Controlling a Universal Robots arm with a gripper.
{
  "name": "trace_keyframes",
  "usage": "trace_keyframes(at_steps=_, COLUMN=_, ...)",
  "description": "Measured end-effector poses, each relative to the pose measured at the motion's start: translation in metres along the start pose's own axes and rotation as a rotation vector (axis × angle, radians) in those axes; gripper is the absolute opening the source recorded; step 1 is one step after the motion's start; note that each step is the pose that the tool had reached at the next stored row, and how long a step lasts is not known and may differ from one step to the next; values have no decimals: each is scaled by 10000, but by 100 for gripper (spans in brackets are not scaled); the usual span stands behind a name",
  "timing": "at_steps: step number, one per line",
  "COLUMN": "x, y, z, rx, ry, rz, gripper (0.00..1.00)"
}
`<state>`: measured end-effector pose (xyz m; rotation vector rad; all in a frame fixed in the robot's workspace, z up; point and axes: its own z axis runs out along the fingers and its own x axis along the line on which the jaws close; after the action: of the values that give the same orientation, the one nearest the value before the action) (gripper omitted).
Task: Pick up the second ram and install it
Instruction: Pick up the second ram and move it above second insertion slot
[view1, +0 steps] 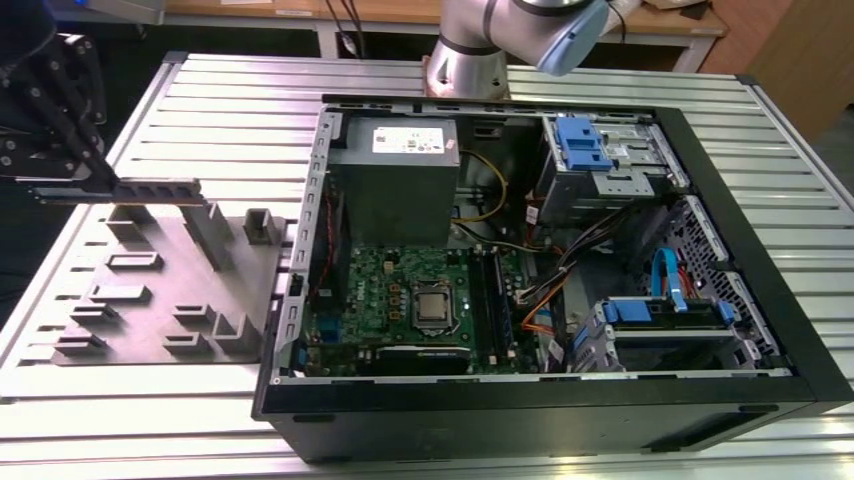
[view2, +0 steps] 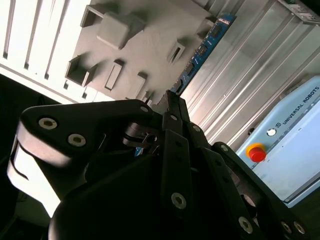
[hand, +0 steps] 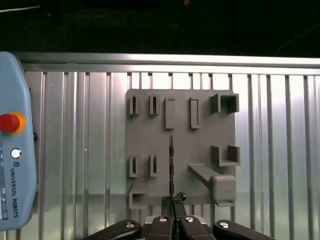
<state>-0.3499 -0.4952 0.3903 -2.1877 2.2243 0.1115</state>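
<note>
Memory stick (view1: 154, 190) is hanging above the grey tray (view1: 147, 300) at the exterior view's left, the gripper (view1: 70, 182) jaws clamping it. Good carrying is likely demanding a level hold, clearing the posts (view1: 214, 240) toward the open computer case (view1: 534, 410).

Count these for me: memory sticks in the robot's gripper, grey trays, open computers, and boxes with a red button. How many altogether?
memory stick, in the gripper: 1
grey tray: 1
open computer: 1
box with a red button: 1
Total: 4
</note>
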Motion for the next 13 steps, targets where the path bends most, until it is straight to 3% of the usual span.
trace_keyframes(at_steps=13, x=-7, y=-375, z=-14, rx=0, ry=0, rz=-1, gripper=9)
